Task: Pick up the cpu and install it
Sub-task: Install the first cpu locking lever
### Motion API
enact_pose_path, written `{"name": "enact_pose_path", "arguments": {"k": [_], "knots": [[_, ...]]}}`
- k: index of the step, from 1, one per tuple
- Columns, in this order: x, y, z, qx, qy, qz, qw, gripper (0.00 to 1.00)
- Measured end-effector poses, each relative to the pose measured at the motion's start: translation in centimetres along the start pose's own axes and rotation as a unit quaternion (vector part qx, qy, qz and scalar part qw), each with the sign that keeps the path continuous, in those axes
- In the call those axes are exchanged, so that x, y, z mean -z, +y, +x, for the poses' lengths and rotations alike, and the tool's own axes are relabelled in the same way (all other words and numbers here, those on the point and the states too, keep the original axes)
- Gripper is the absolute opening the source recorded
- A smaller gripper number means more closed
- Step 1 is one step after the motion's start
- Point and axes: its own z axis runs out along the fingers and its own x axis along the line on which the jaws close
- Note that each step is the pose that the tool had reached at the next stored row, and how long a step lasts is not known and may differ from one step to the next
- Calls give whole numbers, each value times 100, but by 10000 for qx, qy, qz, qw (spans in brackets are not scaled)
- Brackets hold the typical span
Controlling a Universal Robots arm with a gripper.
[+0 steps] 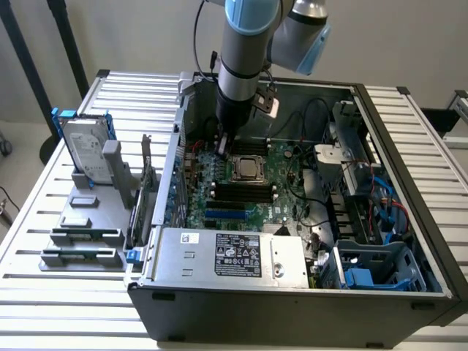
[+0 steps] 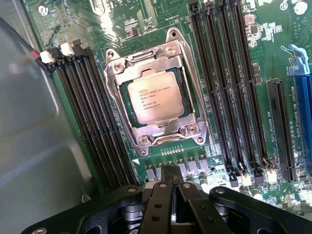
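Exterior view: an open computer case (image 1: 292, 292) lies on its side on a slatted tabletop (image 1: 44, 219). The arm reaches down into the case; its pincer (image 1: 224, 146) stands just above the motherboard (image 1: 285, 197), close beside the processor socket (image 1: 246, 168), on the side nearer the exterior view's left. The cpu (image 1: 247, 167) sits in that socket, silver top showing. A power supply (image 1: 234, 256) occupies the near edge of the case. Outside the case, towards the exterior view's left, a grey fixture (image 1: 80, 219) carries a hard drive (image 1: 84, 153) with blue bracket, standing upright.

Wrist view: the cpu (image 2: 156, 97) lies flat inside the socket's metal frame (image 2: 146, 134), seated and square to it. Memory slots (image 2: 92, 122) run along both sides of the socket. The pincer (image 2: 171, 176) is clenched, fingertips together, grasping nothing, apart from the cpu and hanging over the board just beyond the socket's edge.
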Motion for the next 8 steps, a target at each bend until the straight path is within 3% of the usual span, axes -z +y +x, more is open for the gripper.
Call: {"name": "enact_pose_path", "arguments": {"k": [1, 8], "knots": [[-1, -1, 0, 12, 3, -12, 10000, 11], [0, -1, 0, 41, -2, -9, 10000, 11]]}}
